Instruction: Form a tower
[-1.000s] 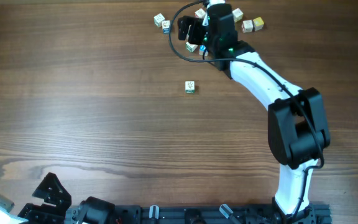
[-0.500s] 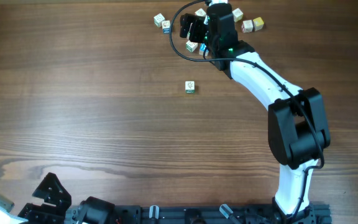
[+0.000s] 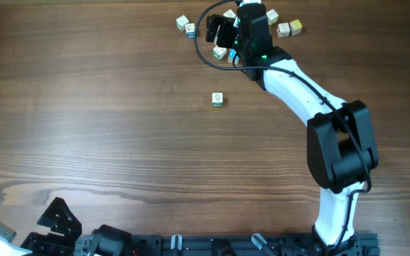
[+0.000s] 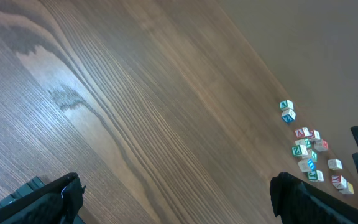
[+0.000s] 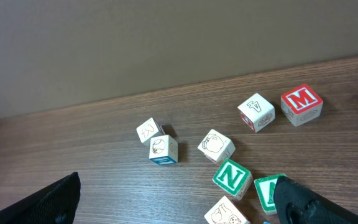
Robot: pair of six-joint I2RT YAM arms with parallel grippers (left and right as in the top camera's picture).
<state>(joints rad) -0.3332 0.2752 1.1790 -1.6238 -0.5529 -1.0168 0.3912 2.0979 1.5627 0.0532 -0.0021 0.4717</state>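
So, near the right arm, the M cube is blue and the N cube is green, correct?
No: the M cube is red, not blue, as the right wrist view shows. The N cube is green.

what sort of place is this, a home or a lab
Probably a robotics lab or test bench: a wood-grain table, a white-and-black robot arm mounted on a black rail at its edge, and loose alphabet cubes.
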